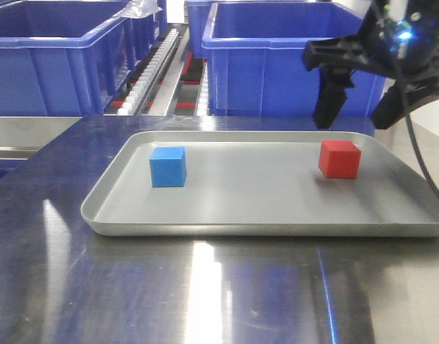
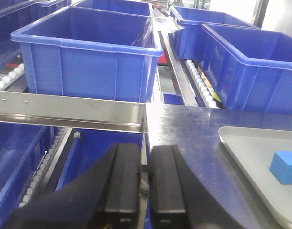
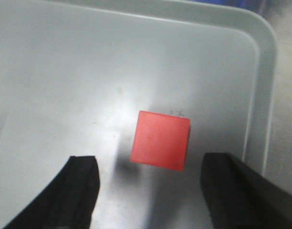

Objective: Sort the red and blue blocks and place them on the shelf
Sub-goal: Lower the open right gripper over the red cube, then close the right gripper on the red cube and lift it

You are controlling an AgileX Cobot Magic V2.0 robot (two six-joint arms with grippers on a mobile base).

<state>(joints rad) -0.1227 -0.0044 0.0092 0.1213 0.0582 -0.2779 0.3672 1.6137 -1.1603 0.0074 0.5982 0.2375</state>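
Sitting flat on the tray (image 1: 248, 193) near its right end, the red block (image 1: 339, 158) is loose and untouched. The blue block (image 1: 168, 166) rests well apart from it toward the left end, also free. Neither is on the shelf (image 2: 65, 109) yet, so I judge the sorting to be at its first pick.

The right end effector (image 1: 354, 118) hangs above and just behind the red block, fingers spread wide with nothing between them. In the right wrist view the block lies between the two dark fingers with a gap on either side. It sits nearer one finger than the other and is turned slightly out of square to them. The wide spread leaves room to come down around the cube without knocking it. A small centring would likely help before closing, since the smooth tray could let the cube slide.

The left end effector (image 2: 145, 191) sits off the tray's left side, fingers slightly apart and holding nothing, facing the shelf rail and the bins (image 2: 88, 62). It seems parked clear of the right arm's work. The tray lies on the shiny steel surface (image 1: 205, 301), with bins behind.
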